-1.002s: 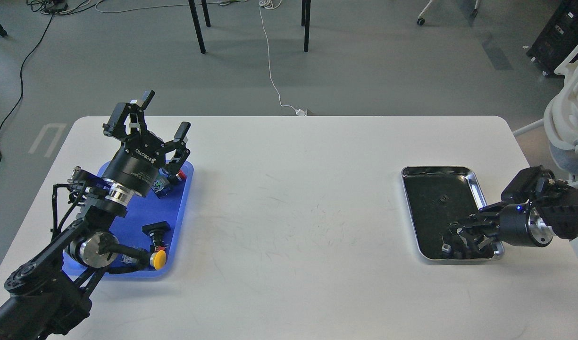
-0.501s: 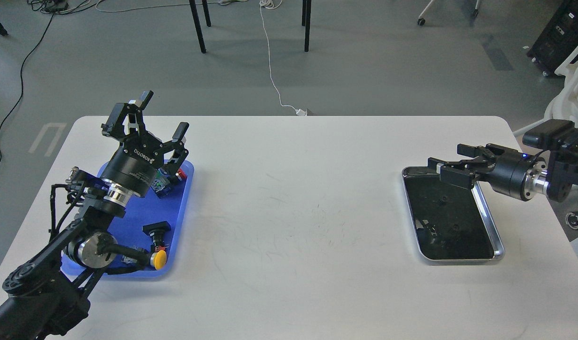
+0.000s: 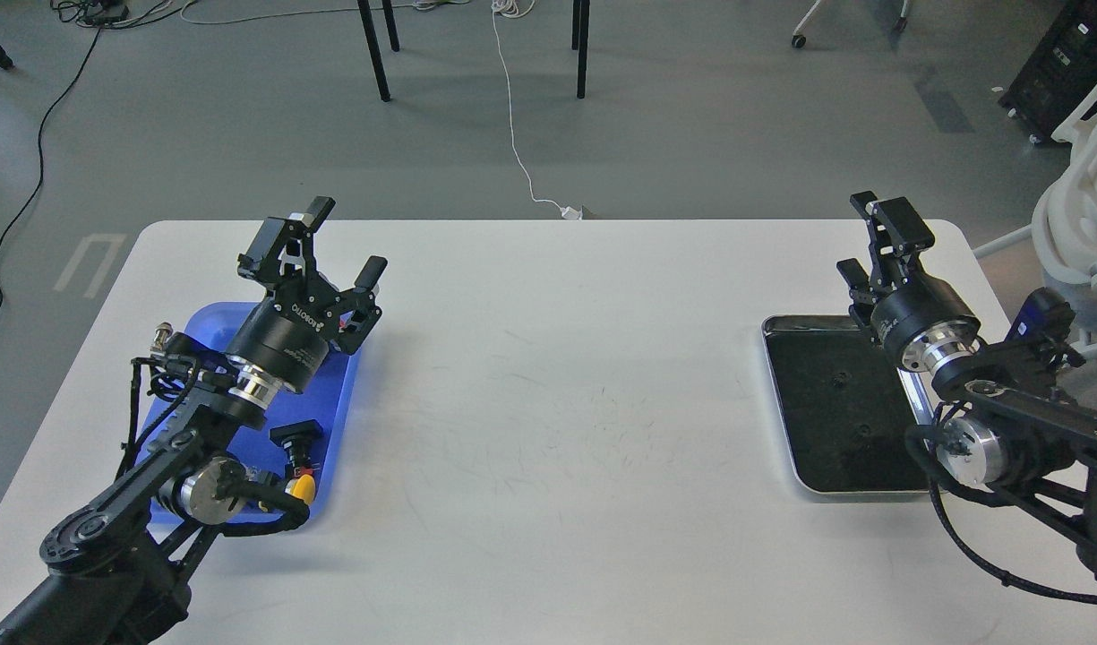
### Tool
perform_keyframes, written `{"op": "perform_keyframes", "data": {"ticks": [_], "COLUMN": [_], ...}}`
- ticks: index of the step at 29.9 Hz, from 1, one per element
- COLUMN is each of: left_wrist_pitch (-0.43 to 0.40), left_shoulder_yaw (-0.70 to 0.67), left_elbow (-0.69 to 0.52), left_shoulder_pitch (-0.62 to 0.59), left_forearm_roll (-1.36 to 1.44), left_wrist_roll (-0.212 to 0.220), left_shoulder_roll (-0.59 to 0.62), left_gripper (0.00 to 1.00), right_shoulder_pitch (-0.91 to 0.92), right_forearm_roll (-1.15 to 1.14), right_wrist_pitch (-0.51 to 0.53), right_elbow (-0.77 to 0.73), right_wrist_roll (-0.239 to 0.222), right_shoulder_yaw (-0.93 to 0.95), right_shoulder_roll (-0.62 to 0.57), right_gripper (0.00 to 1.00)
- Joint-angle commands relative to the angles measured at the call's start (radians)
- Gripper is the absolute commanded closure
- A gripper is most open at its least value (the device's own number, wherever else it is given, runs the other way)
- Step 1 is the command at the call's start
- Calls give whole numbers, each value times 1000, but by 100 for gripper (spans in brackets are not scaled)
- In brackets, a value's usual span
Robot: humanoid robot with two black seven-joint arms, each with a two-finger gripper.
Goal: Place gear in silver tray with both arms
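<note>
Both grippers gape empty now — right gripper (image 3: pixel 873 235) has risen clear of the silver tray (image 3: pixel 911 396), left gripper (image 3: pixel 322 240) edging trayward — gear apparently delivered.

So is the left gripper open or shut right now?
Open: the left gripper has its jaws spread wide, nothing between them, above the blue tray.

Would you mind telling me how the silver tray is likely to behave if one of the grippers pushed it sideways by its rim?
The silver tray looks like rigid sheet metal, so it should probably move as one stiff piece. Lying flat on the smooth white table, it would likely slide rather than tip. Its shiny, rounded rim may be slippery, and an off-centre push would probably turn it.
</note>
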Motion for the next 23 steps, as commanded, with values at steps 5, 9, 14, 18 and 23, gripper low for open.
{"op": "perform_keyframes", "data": {"ticks": [5, 9, 14, 18, 23], "left_wrist_pitch": [6, 3, 3, 6, 2], "left_shoulder_yaw": [-1, -4, -19, -30, -55], "left_elbow": [3, 0, -1, -1, -1], "left_shoulder_pitch": [32, 34, 36, 36, 36], "left_forearm_roll": [9, 2, 8, 8, 3], "left_wrist_roll": [0, 0, 56, 159, 164], "left_shoulder_roll": [-4, -6, -22, -44, -47], "left_gripper": [2, 2, 2, 2, 2], "right_shoulder_pitch": [-37, -39, -32, -40, -46], "right_forearm_roll": [104, 100, 57, 28, 29], "right_wrist_pitch": [224, 350, 494, 498, 478], "right_elbow": [-6, -9, -7, -6, -4], "right_wrist_roll": [0, 0, 0, 0, 0], "right_shoulder_yaw": [34, 34, 11, 40, 57], "right_shoulder_roll": [20, 3, -32, -32, -38], "right_gripper": [1, 1, 1, 1, 1]}}
